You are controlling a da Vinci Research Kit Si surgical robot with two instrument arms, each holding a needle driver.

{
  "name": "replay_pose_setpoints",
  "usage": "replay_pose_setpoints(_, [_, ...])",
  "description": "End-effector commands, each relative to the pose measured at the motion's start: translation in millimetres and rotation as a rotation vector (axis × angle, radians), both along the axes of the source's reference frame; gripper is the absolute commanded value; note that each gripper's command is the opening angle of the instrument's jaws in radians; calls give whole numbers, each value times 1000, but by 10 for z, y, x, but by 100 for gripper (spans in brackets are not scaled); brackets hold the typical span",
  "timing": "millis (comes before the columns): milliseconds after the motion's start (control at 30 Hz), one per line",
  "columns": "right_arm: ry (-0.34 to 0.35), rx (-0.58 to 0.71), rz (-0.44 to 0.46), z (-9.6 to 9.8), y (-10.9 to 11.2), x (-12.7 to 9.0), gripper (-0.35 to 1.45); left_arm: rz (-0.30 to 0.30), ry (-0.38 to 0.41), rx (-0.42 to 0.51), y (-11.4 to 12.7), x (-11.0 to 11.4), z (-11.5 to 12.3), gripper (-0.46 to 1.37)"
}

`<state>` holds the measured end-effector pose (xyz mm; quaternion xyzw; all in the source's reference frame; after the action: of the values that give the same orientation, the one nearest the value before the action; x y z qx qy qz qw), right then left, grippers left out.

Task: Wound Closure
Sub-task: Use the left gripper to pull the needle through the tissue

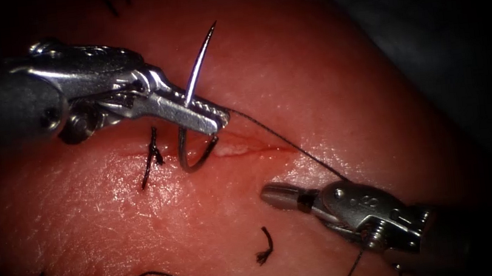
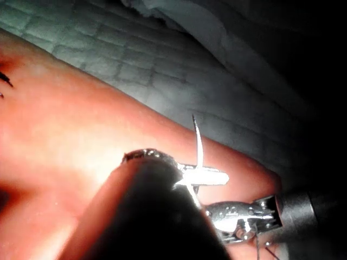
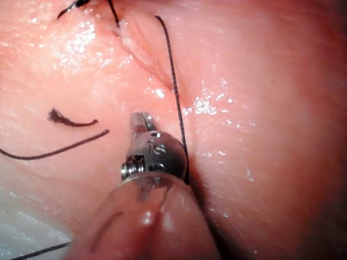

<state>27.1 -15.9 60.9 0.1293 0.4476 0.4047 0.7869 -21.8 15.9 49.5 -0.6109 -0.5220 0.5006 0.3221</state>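
Around the cut [image 1: 241, 147] in the tissue [image 1: 145, 228] lie loose things: a tied stitch [image 1: 151, 157] with dark ends at its left end, and a cut end of thread [image 1: 265, 247] below it. The thread [image 1: 296, 148] runs from the needle's tail down past the right tool [image 1: 276, 194], whose jaws look clenched together and seem to grasp nothing. The left tool [image 1: 210, 114] reaches in above the cut, jaws clamped on the needle [image 1: 195, 88] near mid-curve. The needle stands free of the tissue, point up, its curve hanging just over the cut.
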Motion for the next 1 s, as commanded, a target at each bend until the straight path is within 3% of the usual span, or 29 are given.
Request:
replay_pose_setpoints(33, [-5,-5,5,0,-4,1,-35,-63,-23,-128,5,4,-10,-35])
replay_pose_setpoints(200, [-10,-4,0,3,-7,3,-35,-200,28,-391,15,6,-22,-35])
replay_pose_setpoints(433, [-11,-5,1,4,-7,4,-35,-329,69,-759,34,6,-23,-35])
replay_pose_setpoints(567, [-11,-6,1,4,-7,4,-35,-377,107,-901,53,8,-25,-35])
replay_pose_setpoints(700, [-11,-3,-4,5,-9,4,-35,-404,142,-981,75,13,-30,-35])
replay_pose_setpoints(1000, [-6,11,-8,2,-5,5,-35,-417,146,-1004,108,21,-39,-35])
